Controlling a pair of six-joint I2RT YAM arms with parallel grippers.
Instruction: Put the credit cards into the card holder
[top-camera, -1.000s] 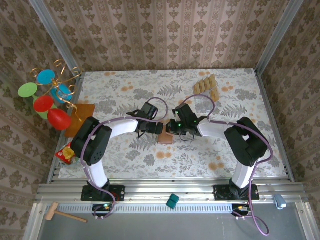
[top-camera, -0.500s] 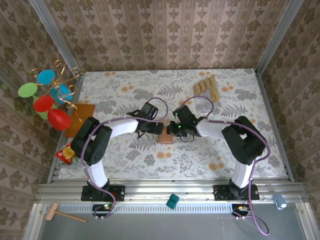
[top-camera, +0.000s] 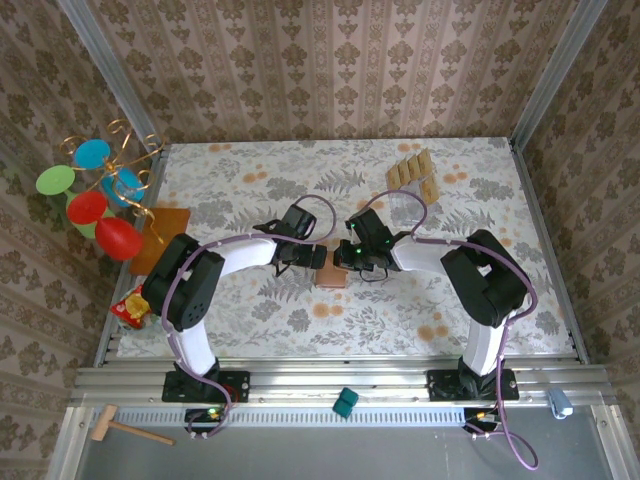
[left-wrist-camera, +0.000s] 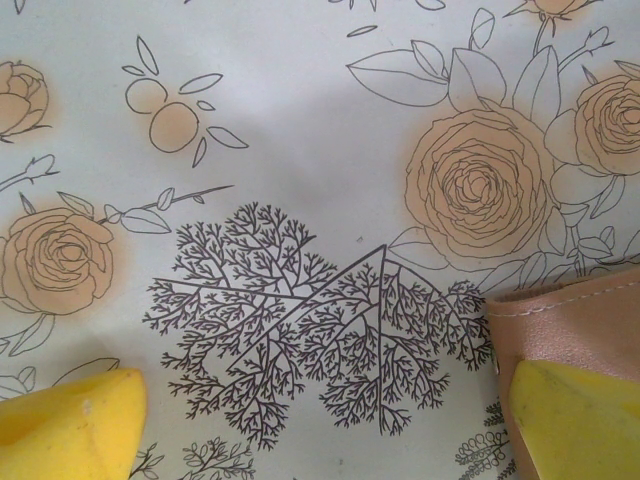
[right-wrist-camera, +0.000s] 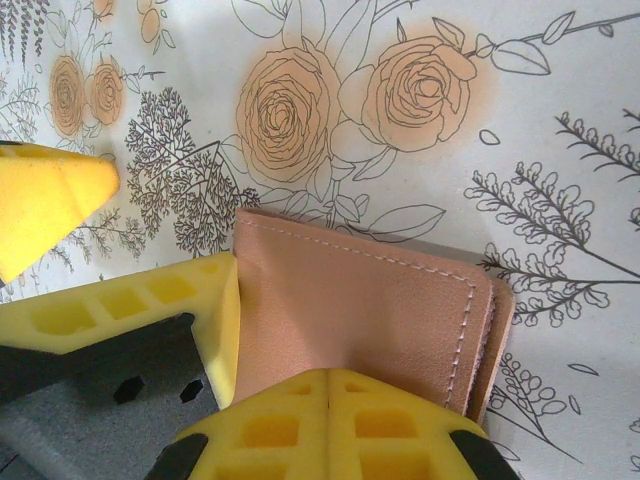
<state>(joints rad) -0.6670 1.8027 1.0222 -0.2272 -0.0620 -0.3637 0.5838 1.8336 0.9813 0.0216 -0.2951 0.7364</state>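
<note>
The card holder (top-camera: 331, 277) lies folded shut on the flowered table, salmon-brown with pale stitching (right-wrist-camera: 360, 310). My right gripper (right-wrist-camera: 328, 385) is shut, its two yellow fingers pressed together on top of the holder's near edge (top-camera: 347, 262). My left gripper (top-camera: 318, 258) is open beside the holder's left side. In the left wrist view its fingertips (left-wrist-camera: 575, 420) stand wide apart, one over the holder's corner (left-wrist-camera: 565, 320), with bare table between them (left-wrist-camera: 320, 430). The credit cards (top-camera: 413, 172), tan and fanned in a row, lie at the far right of the table.
An orange-brown mat (top-camera: 160, 238) lies at the table's left edge under a wire tree with coloured discs (top-camera: 95, 195). A red snack packet (top-camera: 128, 307) sits at the near left. A teal block (top-camera: 345, 402) and a wooden mallet (top-camera: 125, 428) rest on the front rail.
The right arm has shifted slightly left, bringing its gripper closer over the card holder. The left gripper and the holder have stayed in place.
</note>
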